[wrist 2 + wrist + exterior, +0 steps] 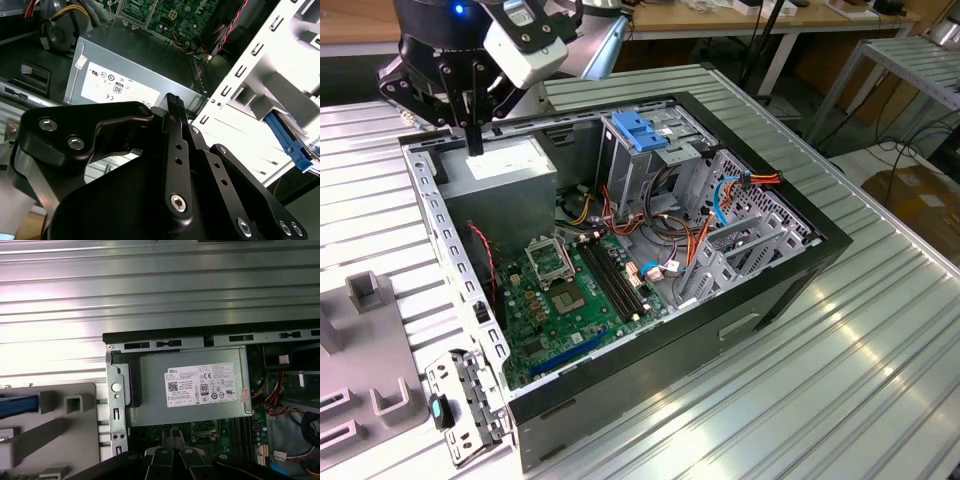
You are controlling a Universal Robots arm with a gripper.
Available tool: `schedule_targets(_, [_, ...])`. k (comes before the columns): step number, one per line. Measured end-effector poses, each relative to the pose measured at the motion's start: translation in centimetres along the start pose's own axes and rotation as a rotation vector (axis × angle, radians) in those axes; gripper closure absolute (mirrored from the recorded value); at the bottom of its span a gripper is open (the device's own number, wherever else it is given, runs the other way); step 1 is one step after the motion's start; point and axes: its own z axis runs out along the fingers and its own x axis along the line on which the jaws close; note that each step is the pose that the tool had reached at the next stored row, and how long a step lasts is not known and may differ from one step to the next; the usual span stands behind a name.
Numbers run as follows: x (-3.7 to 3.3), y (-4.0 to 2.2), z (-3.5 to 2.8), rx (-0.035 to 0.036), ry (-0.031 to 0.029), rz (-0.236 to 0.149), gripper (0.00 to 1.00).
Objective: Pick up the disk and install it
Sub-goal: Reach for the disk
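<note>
Ribbed metal bench (880,380), open computer case (790,290). Upper left in the exterior view, my gripper (474,148), fingers pressed together and empty, hangs over the power supply (505,170). The disk (17,405) seems to sit in the grey holder (80,440) outside the case wall. I'd lift clear, spread wide and approach squarely.

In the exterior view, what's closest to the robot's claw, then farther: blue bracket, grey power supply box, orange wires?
1. Grey power supply box, just under the gripper.
2. Blue bracket, atop the drive cage.
3. Orange wires, toward the exterior view's right.

Ribbed table (880,380) — computer case (700,350), grey fixture (360,370)
</note>
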Motion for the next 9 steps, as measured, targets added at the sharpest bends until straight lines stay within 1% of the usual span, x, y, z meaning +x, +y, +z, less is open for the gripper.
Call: schedule_targets(9, [0.67, -0.05, -0.01, -0.0001, 0.0000, 0.000, 0.89])
